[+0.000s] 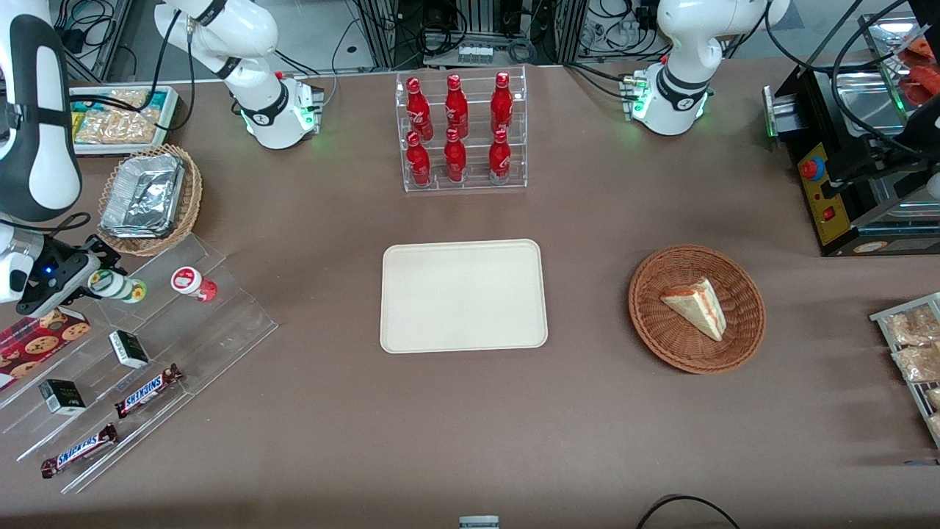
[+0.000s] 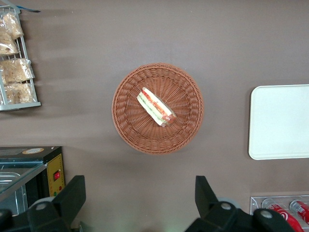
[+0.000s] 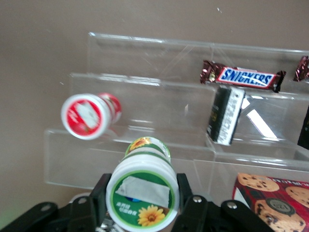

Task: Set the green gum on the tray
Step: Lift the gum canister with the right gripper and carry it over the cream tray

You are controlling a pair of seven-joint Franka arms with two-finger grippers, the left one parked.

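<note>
The right arm's black pincer point(image 1: 87, 273) is at the working arm's end of the brown bench point(image 1: 455, 433), over the clear acrylic stepped display rack point(image 1: 139, 353). Its two fingers point(image 3: 187, 205) are clamped on the sides of the small green gum bottle with its white round lid and green-yellow label point(image 1: 116, 286), which lies tilted with its lid toward the wrist camera point(image 3: 143, 193).

From the gripped bottle, the matching red-lidded red gum bottle point(image 1: 194, 283) sits just beside it at about 3 o'clock in the front view, on the next rack step, apart from it. At about 6 o'clock, lower on the rack, are two small black boxes point(image 1: 129, 349) and two brown Snickers bars point(image 1: 149, 389); a red cookie pack point(image 1: 40, 342) lies just beside the pincer at 7 o'clock. At 12 o'clock a crumpled foil tray rests in a shallow wicker basket point(image 1: 192, 192).

The large flat cream-beige rectangular tray point(image 1: 463, 295) lies well apart at 3 o'clock, mid-bench, with bare bench between it and the rack. At the tray's 12 o'clock stands a clear rack of six red bottles point(image 1: 461, 132); at its 3 o'clock, a round wicker basket point(image 1: 653, 323) holds a wedge sandwich point(image 1: 696, 307).
</note>
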